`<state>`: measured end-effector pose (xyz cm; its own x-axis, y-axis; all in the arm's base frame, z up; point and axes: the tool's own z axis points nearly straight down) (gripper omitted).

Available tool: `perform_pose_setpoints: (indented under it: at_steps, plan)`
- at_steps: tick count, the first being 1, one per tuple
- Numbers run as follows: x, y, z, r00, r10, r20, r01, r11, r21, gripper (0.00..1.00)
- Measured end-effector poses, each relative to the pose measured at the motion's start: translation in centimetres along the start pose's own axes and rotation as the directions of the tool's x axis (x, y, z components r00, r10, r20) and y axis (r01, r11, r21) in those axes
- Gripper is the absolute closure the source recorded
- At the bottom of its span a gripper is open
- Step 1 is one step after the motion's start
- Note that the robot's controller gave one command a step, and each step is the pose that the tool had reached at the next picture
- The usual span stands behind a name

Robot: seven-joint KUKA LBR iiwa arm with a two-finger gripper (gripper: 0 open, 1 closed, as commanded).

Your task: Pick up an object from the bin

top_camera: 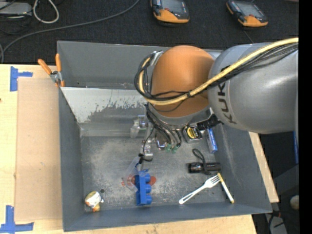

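the gripper (146,154) hangs under the arm's orange cover (180,79), a little toward 10 o'clock from the middle of the bin (97,82) floor. whether the pincer is spread or pressed together cannot be told, and nothing can be seen held in it.

the nearest thing is a blue blocky plastic piece (143,190), lying flat on the floor toward 7 o'clock, near the front wall. its long axis runs almost from 12 to 6, with the far end pointing up at the gripper, which is just at its 12 o'clock. whether the two touch is unclear. a clear scrap with red in it (130,179) lies against the piece at its 10 o'clock.

toward 4 o'clock a white plastic fork (200,189) lies with its tines pointing to 2 o'clock, beside a yellow stick (226,188). a small black thing (204,167) lies toward 3 o'clock. a round yellow-and-white ball (92,200) sits in the 7 o'clock corner, well apart.
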<state>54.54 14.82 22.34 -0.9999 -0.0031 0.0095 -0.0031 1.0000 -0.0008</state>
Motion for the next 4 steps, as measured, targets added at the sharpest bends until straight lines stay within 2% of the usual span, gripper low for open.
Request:
perform_pose_setpoints:
  at_steps: [1, 2, 3, 4]
  plan:
    - [-0.2, -0.1, -0.5, 1.0, 0.005, 0.008, -0.005, 1.0, -0.001, 0.0]
    - [0.8, -1.0, 4.3, 0.99, -0.138, 0.009, 0.138, 0.99, 0.0, 0.0]
    - [3.0, -2.0, 6.4, 0.895, -0.446, 0.009, 0.446, 0.895, 0.003, 0.0]
    - [4.0, -2.3, 8.1, 0.764, -0.645, 0.009, 0.645, 0.764, 0.005, 0.0]
